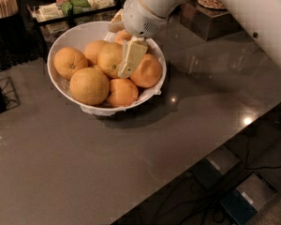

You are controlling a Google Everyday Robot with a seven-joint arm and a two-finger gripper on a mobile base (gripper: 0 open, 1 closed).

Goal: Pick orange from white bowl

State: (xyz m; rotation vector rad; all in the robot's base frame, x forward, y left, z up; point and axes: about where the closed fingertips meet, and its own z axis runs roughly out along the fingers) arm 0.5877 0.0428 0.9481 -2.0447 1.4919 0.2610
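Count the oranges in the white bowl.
7 oranges: left, front-left, front, right, middle, back-left, back under the claw over the white bowl. Others may be hidden.

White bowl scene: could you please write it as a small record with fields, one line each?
bowl: white bowl, upright on the grey table
contents: oranges, piled, at least six visible
gripper: gripper inside the bowl, between the middle and right oranges
grasp: no orange lifted yet
behind bowl: tray of packets
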